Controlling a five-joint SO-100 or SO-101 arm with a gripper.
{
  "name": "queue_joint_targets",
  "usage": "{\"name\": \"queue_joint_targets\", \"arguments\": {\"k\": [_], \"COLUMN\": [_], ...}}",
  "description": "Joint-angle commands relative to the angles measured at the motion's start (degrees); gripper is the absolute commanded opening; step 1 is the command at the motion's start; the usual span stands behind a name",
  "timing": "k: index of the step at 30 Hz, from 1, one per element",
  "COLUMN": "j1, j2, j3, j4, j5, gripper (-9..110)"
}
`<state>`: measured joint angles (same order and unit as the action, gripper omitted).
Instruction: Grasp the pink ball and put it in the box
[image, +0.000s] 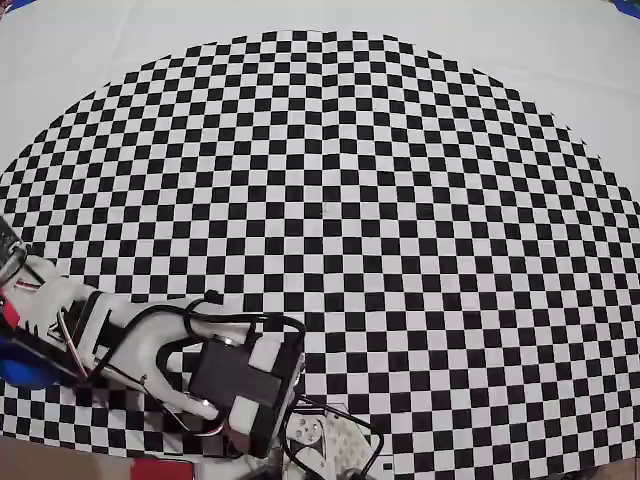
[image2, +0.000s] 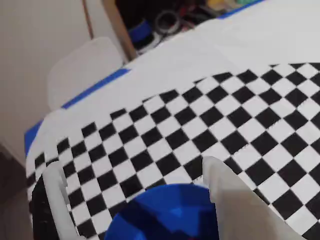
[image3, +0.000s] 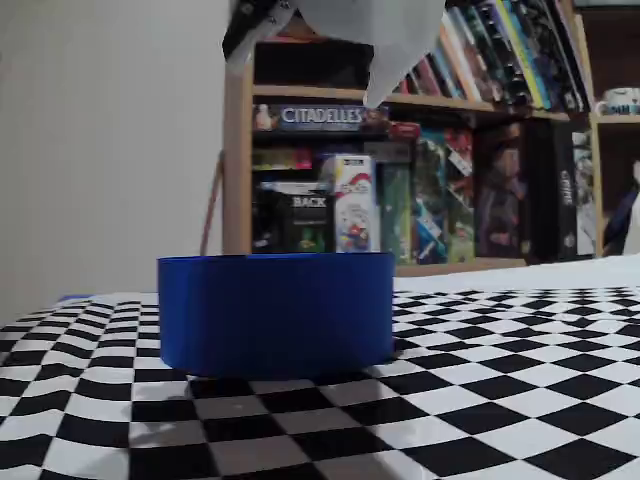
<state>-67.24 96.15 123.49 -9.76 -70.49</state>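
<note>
My jaws (image2: 135, 200) hang spread wide above the box (image2: 167, 212), with nothing visible between them. In the wrist view one white finger (image2: 235, 200) stands at the right and the other (image2: 55, 200) at the left, the blue rim showing in the gap below. From the low fixed view a pale fingertip (image3: 385, 50) points down over the right part of the box (image3: 275, 312), clear of its rim.

The box sits upright on the checkered mat (image: 350, 200) that covers the desk, at the near left edge as the overhead view shows it, mostly hidden there under my arm (image: 150, 345); only a blue sliver (image: 20, 365) peeks out. It is round, so it has no long axis, and its mouth faces straight up towards the jaws.

I cannot find the ball in any view. It is not on the open mat. It may lie inside the box, whose wall hides its floor, so I judge the drop is probably done, not certainly.
</note>
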Motion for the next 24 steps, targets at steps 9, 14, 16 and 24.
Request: {"name": "queue_joint_targets", "arguments": {"k": [9, 14, 16, 24], "j1": [19.42, 29.00, 32.17, 45.09], "j2": [21.53, 28.30, 30.59, 45.26], "j3": [12.13, 18.28, 20.21, 30.94], "j4": [-1.05, -1.05, -0.70, 6.50], "j5": [23.12, 33.49, 38.41, 57.22], "gripper": [24, 3, 0, 0]}}
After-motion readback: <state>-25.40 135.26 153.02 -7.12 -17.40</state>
